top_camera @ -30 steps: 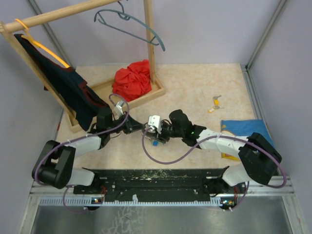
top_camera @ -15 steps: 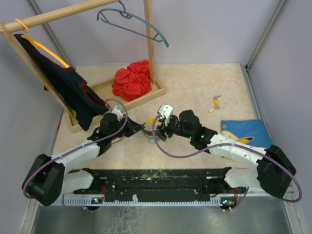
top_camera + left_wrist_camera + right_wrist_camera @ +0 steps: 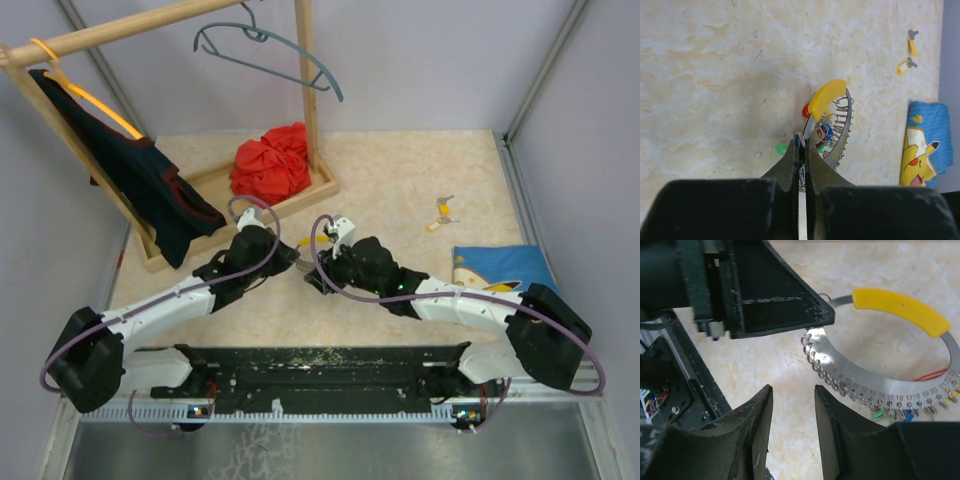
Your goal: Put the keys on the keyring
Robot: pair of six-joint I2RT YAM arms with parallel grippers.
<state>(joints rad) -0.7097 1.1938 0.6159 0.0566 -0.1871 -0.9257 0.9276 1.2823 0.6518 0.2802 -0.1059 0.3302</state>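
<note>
Table [image 3: 400, 170]: pale marbled top, with both arms reaching in from its near edge.
Keyring [image 3: 842, 127]: grey metal arc with a yellow section, near the middle of the table and somewhat toward the near edge. Numbered wire hooks run along its outer rim. It is held up clear of the table.
Threaded keys [image 3: 825, 132]: red, blue and green tags bunched on the hooks.
Loose keys [image 3: 903, 66]: two with yellow tags, lying near the right edge of the table, well apart from the keyring.
Left fingers [image 3: 796, 152]: pressed almost together, pinching the thin metal edge of the keyring.
Right fingers [image 3: 318, 278]: spread apart with nothing between them, just beside the keyring and facing the left fingers. No contact with the ring is visible.
Blue cloth [image 3: 500, 265]: printed with a yellow cartoon figure, at the right edge toward the near right corner.
Clothes rack [image 3: 305, 90]: wooden frame at the far left corner.
Grey hanger [image 3: 270, 45]: hooked on the rack's rail.
Dark garment [image 3: 150, 185]: hung at the rack's left end.
Red cloth [image 3: 272, 160]: heaped in the rack's base.
</note>
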